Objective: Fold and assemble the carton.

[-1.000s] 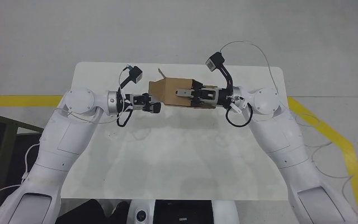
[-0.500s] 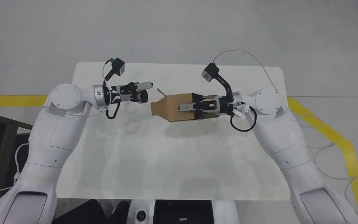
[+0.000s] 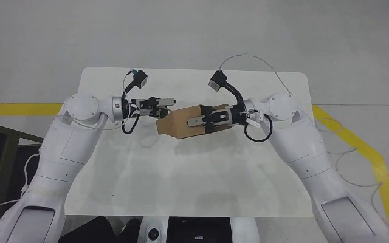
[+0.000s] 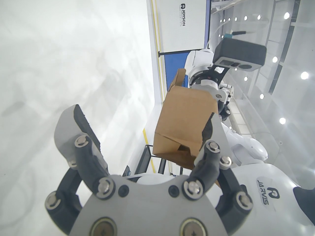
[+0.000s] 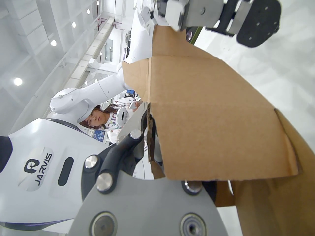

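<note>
Overhead, the carton [image 3: 173, 124] hangs above the middle of the white table [image 3: 182, 188], lying on its side between the two arms. The right gripper [image 3: 196, 120] is clamped on the carton's wall from the right-hand end and carries it clear of the tabletop. The left gripper [image 3: 167, 104] sits at the opposite end, just beside the corner farther from the robot. By the look of it, the body is already squared up into a box, and the work left is at the ends.

From the left wrist, the left gripper's fingers [image 4: 78, 124] stand wide apart, holding nothing. One of them lies at the corner of the carton's near end; whether it touches the cardboard cannot be told. This angle gives what the overhead one lacks: the near end is only partly shut, with a dark gap between its folded flaps. At the far end a flap [image 4: 179, 79] sticks out unfolded.

From the right wrist, the carton's brown wall runs straight down into the right gripper, which confirms the grip, though the fingertips are hidden behind the cardboard. Beyond the carton's far edge the left gripper's black pad [image 5: 258, 23] hangs free on the table side, apart from the wall. Judged from all three views, both ends need tucking and closing before the carton counts as assembled.
</note>
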